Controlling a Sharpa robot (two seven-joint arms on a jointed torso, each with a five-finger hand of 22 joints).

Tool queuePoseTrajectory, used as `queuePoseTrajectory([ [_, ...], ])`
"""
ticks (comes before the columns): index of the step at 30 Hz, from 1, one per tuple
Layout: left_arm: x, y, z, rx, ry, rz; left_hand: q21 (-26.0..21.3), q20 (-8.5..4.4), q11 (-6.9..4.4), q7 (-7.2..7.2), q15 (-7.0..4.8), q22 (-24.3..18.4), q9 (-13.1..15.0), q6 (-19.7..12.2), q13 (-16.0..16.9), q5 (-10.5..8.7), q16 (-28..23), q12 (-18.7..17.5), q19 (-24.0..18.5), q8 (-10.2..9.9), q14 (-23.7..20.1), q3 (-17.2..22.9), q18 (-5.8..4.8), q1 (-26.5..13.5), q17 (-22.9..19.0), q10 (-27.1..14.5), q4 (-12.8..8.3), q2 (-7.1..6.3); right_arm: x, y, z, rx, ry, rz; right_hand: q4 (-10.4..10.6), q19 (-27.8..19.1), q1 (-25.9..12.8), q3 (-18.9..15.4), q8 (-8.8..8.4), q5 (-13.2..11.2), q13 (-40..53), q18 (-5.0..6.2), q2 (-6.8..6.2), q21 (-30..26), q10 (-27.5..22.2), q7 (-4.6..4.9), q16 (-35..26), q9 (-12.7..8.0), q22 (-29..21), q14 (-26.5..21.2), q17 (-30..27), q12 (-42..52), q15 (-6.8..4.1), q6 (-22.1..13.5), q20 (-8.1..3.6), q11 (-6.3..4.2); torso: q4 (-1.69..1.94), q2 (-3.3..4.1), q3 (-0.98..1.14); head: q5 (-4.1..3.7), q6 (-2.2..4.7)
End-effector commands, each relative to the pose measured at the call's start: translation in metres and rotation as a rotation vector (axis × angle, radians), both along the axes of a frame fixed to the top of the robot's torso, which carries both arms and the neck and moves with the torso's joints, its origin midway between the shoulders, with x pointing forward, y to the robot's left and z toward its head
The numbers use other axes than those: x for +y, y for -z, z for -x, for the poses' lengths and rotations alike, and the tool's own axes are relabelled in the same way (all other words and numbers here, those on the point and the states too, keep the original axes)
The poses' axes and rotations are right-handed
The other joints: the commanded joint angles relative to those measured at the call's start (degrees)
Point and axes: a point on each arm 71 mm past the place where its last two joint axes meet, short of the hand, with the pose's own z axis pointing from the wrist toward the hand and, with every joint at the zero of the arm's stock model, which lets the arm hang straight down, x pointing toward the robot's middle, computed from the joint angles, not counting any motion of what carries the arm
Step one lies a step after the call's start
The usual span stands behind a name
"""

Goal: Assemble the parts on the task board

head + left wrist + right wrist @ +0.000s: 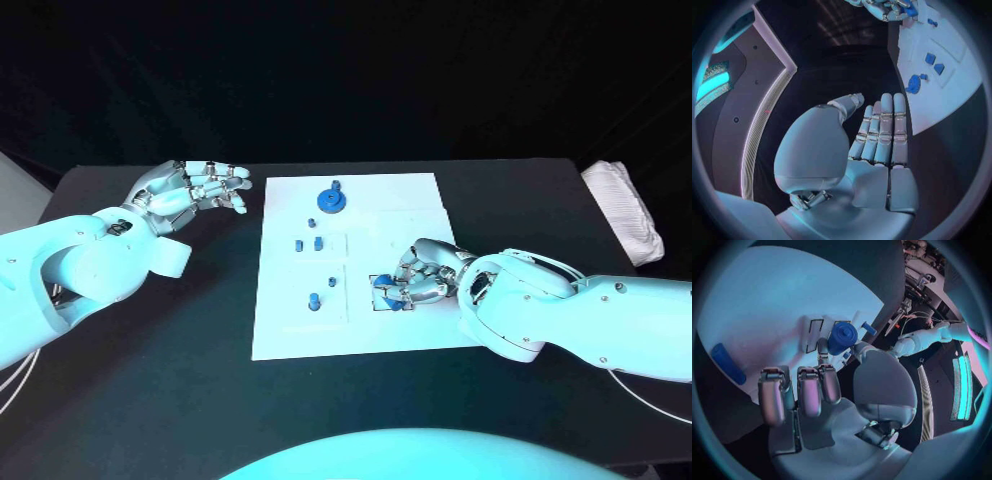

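The white task board lies in the middle of the black table. A round blue part stands near its far edge, and several small blue parts sit in a column down its left half. My right hand hovers over the board's near right area and pinches a blue cylindrical part between thumb and a fingertip, over a small square recess. My left hand hovers left of the board, fingers straight and holding nothing.
A folded white cloth lies at the table's right edge. Bare black table stretches left of and in front of the board. The round blue part and my right hand show in the left wrist view.
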Motion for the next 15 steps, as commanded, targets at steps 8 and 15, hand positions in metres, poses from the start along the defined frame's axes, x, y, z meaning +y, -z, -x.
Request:
queuePoseTrajectory([
  [8,-0.0012,-0.0006,0.0005,0.002,0.015,0.012,-0.4,0.36,0.30,0.02,0.40,-0.1,-0.1,-0.4,-0.1,-0.27,-0.3,-0.3,0.0,-0.2,0.1,-0.2,0.22,-0.8,0.1,-0.2,0.2,0.05,0.0016,-0.0017,0.0009,-0.028,-0.031,0.033,0.4,4.9,-5.6,-16.3,1.36,-7.1,8.9,-0.67,2.89,-0.4,2.4,-1.90,-0.1,0.0,14.3,4.6,8.0,-1.2,-0.58,1.0,-0.34,-0.28,-0.04,-0.16,0.03,0.10,-0.02],
  [15,-0.0011,-0.0006,0.0003,0.002,0.015,0.012,-0.4,0.36,0.30,0.02,0.40,-0.1,-0.1,-0.4,-0.1,-0.27,-0.3,-0.3,0.0,-0.2,0.1,-0.2,0.22,-0.8,0.1,-0.2,0.2,0.05,0.0002,-0.0011,0.0018,-0.020,-0.042,0.049,0.3,4.6,-5.3,-23.9,1.68,-9.1,8.6,-0.56,3.42,-0.9,2.2,-1.68,-0.3,-0.4,14.1,4.5,7.7,-2.1,-0.40,0.6,-0.28,-0.31,-0.08,-0.16,0.03,0.10,0.12],
])
